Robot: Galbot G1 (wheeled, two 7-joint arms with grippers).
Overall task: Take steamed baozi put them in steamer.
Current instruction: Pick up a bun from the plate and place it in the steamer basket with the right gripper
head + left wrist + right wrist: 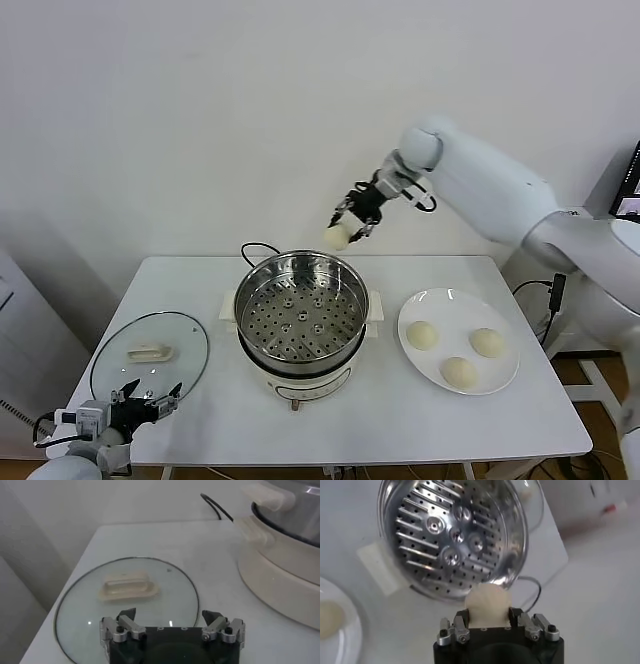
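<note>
One baozi [336,236] was clamped between the fingers of the right gripper [352,224] and held in the air above the steamer [300,310], just past its rim at about one o'clock. Three more buns [458,354] lay on the white plate [505,377] at the steamer's three o'clock. For a clean drop, the bun would best be carried over the perforated floor and lowered before release. The left gripper [172,625] was parked with fingers apart over the glass lid [80,610], at the steamer's eight o'clock.
</note>
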